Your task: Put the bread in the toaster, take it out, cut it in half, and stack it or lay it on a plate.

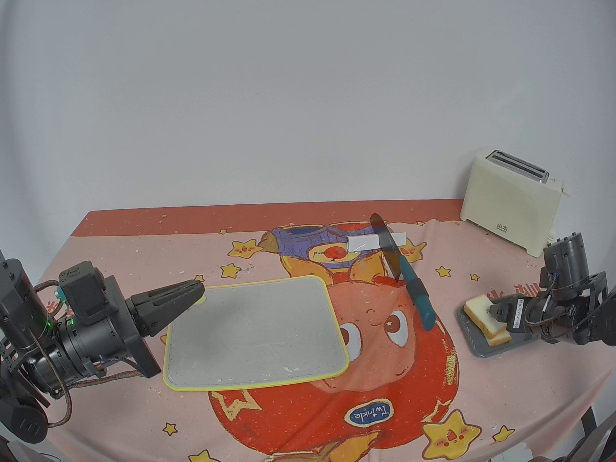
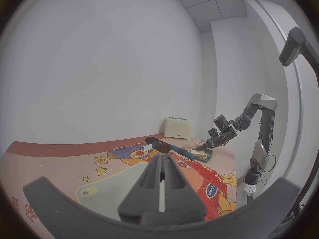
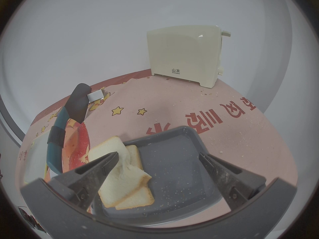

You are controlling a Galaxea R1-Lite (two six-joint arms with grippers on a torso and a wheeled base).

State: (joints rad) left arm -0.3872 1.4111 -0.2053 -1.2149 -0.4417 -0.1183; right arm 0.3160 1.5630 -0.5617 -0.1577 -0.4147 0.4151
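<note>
Two stacked bread slices (image 3: 123, 180) lie at one end of the grey plate (image 3: 179, 170) on the counter (image 1: 532, 380), near the toaster (image 1: 510, 200), the right end effector (image 3: 158, 156) spread wide over them, the left end effector (image 2: 161, 170) pressed together at the cutting board's (image 1: 256, 335) corner.

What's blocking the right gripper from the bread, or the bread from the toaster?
Nothing visible. The right gripper is open at the bread on the tray; only cloth lies between tray and toaster. The knife lies well to the left.
</note>
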